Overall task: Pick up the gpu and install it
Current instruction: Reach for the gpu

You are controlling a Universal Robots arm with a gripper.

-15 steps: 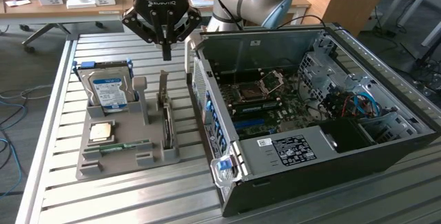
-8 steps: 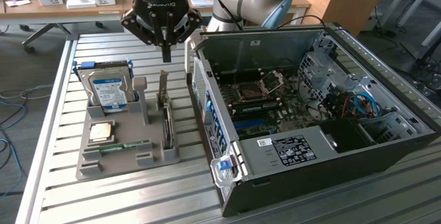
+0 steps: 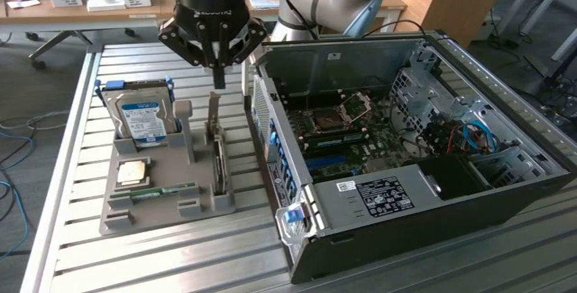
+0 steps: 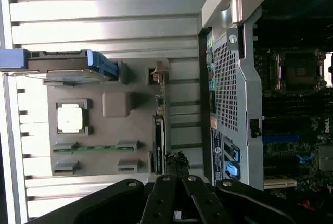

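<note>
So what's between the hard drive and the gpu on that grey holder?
A grey upright post of the holder, in the exterior view, between hard drive and gpu.

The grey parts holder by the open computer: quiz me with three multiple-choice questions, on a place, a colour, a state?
1. Where is the gpu? A) on edge in the grey holder B) inside the computer C) in someone's hand
2. The hard drive's label is: A) red B) blue C) yellow
3. The gripper is: A) wide open B) shut C) gripping the hard drive
A: it stands in the holder's slot nearest the computer case. B: blue label shows. B: fingers meet above the gpu.
</note>
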